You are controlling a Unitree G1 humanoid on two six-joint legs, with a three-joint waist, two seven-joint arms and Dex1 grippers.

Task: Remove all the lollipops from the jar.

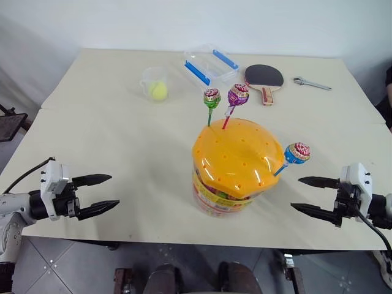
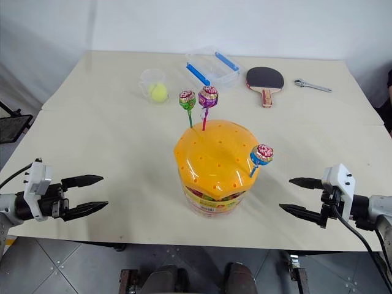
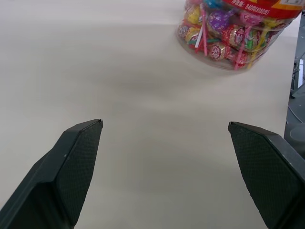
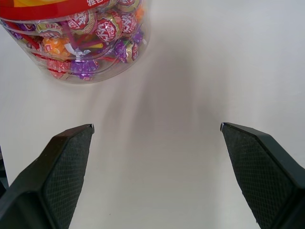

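The left claw (image 1: 99, 195) hangs over the near left edge of the surface (image 1: 110, 128) with its two black fingers spread apart and nothing between them. The right claw (image 1: 308, 195) hangs over the near right edge, fingers likewise spread and empty. Both point inward toward the jar (image 1: 236, 160), which stands between them on the near middle of the surface, well apart from each.

Three lollipops stand with their sticks in the holes of the jar's orange lid: a green lollipop (image 1: 212, 98) and a purple lollipop (image 1: 238, 94) close together at the far side, and a blue lollipop (image 1: 297, 153) leaning out on the right.

Farther back lie a cup (image 1: 152, 81) with a yellow-green ball (image 1: 158, 90) in it, a clear box (image 1: 210, 64), a paddle (image 1: 264, 78) and a wrench (image 1: 311, 83).
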